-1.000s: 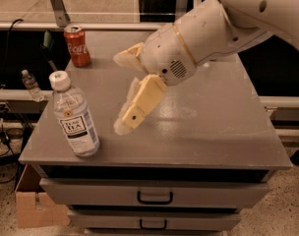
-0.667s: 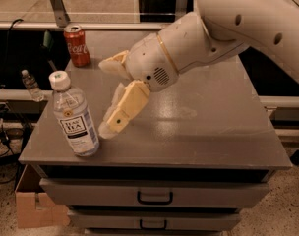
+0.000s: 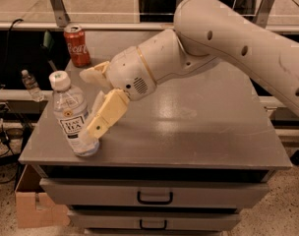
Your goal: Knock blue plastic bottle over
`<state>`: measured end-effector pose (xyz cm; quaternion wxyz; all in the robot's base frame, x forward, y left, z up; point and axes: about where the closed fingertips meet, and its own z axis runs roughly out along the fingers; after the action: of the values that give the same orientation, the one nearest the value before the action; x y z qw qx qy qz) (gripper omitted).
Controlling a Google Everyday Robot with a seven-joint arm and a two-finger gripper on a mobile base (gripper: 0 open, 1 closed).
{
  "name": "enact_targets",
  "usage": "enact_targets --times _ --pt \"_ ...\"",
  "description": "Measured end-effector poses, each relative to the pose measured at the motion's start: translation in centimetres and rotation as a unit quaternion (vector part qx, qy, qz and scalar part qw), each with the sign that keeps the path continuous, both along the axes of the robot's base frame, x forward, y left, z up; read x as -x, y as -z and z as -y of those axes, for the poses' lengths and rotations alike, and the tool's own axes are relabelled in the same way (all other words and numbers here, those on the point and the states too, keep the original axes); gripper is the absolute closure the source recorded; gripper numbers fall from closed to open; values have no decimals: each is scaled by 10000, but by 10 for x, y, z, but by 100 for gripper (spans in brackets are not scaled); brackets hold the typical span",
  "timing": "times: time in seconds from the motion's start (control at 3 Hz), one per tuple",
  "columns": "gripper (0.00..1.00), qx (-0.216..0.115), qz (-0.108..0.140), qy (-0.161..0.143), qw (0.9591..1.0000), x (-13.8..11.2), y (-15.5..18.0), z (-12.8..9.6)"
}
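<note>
At centre left, the matt cream plastic gripper [image 3: 88, 103] is sitting against the clear, glossy plastic bottle [image 3: 68, 107]; the table [image 3: 198, 132] is showing a smooth, faintly shiny grey.

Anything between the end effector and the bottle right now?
Nothing. In the camera view the open end effector is beside the bottle, with one finger apparently touching its lower side.

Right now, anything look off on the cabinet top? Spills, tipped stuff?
Nothing stands out. The bottle stands upright near the front-left corner, cap on, no spill. The gripper is beside it, one finger at its lower side. The red can stands upright at the back left.
</note>
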<state>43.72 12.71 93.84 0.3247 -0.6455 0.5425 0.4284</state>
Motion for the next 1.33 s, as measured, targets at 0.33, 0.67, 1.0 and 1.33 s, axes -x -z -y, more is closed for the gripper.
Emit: enact_targets --times 0.33,0.67,1.0,1.33 --pt "18 -123 -78 -169 9998 7 4 -14" --pt "41 -192 -152 -164 9996 8 5 -16" --pt "64 -327 -205 68 9992 -4 0 -5" --pt "87 -475 7 508 9976 -31 -21 26"
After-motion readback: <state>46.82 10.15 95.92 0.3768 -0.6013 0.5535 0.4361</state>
